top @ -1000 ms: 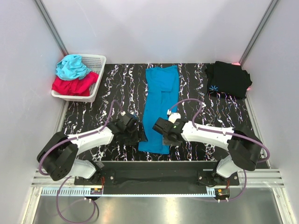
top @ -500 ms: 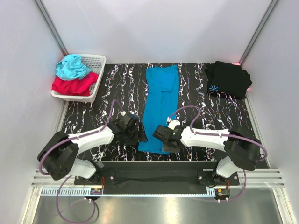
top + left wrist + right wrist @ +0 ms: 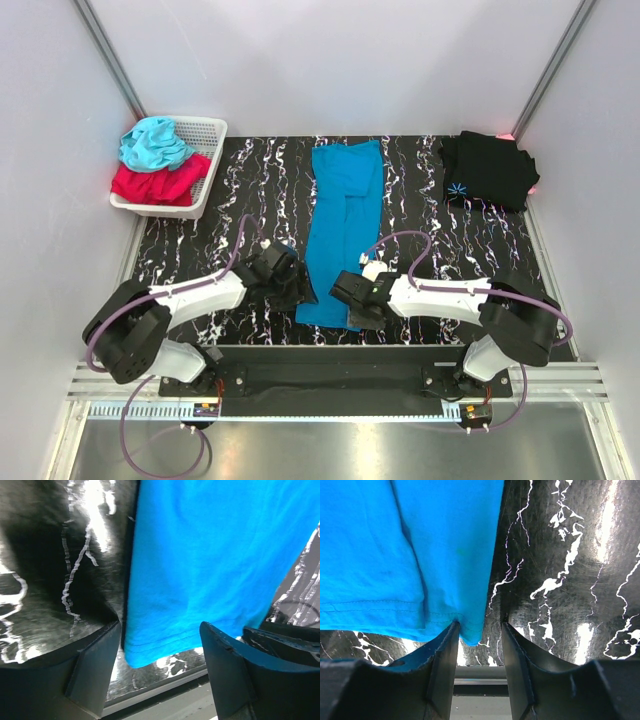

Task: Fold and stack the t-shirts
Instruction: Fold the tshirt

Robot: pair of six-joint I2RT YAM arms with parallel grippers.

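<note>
Holding the right tool (image 3: 479, 655) narrowly open and gripping nothing, with the near right hem corner of the blue t-shirt (image 3: 410, 545) lying in its gap. Having slid it toward the counter's front edge over the last second, from beside the cloth's long side down to that corner. Keeping the left tool (image 3: 160, 665) spread wide and likewise empty, straddling the near left hem corner, barely shifted in that time. Reading this as both corners now being lined up for a pinch, probably ahead of carrying the hem toward the far end for the next fold. Noting the shirt lying as a long narrow strip, sides already folded in, down the middle of the counter (image 3: 250, 190): soft matte knit with a stitched hem, probably limp once lifted. Resting on glossy black, white-veined, reflective surface. Leaving the black t-shirt (image 3: 488, 168) folded at the far right corner, and red and pale-blue cloth (image 3: 155, 165) heaped in a white basket (image 3: 205, 122) far left.
</note>
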